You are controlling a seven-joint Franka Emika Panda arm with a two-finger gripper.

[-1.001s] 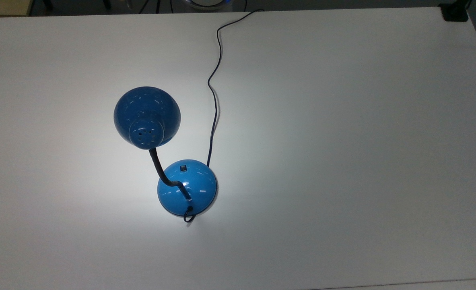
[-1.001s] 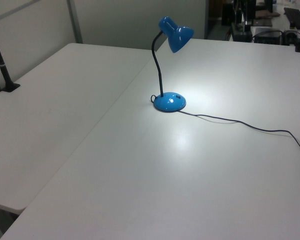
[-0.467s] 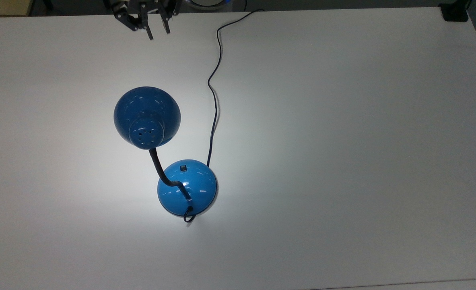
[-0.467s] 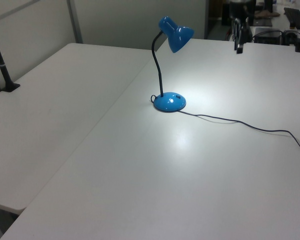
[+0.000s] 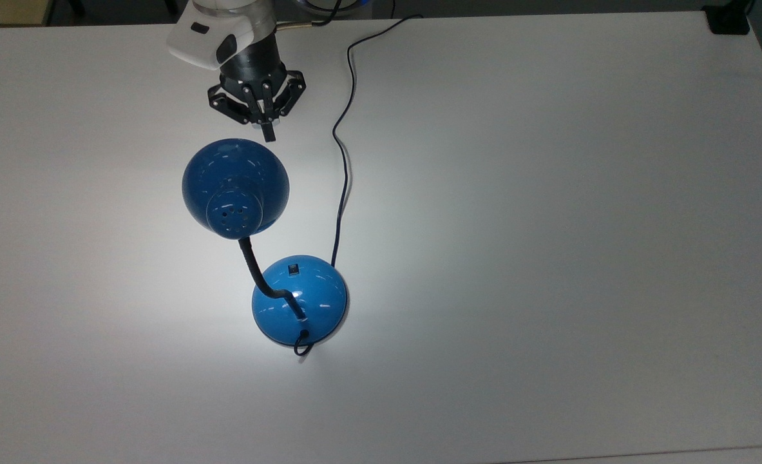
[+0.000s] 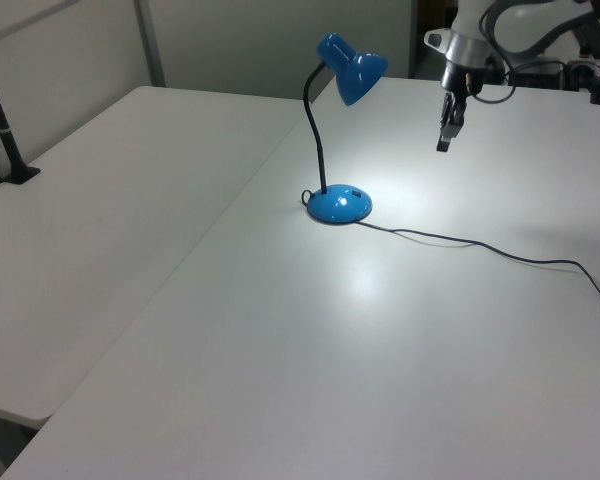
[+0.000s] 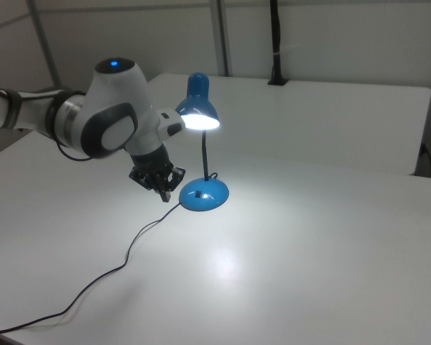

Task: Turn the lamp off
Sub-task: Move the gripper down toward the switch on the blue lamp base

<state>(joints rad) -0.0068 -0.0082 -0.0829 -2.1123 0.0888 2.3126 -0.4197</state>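
Here the lit lamp (image 5: 236, 187) aims its shade toward the gripper (image 5: 268, 133).

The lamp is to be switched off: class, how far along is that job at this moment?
Done: nothing that counts; the lamp glows and lights the table.
In hand: the gripper, jaws together, hangs above the table near the shade, touching nothing.
Left: get to the small black switch on the blue base, beside the cord, and press it until the light goes out.
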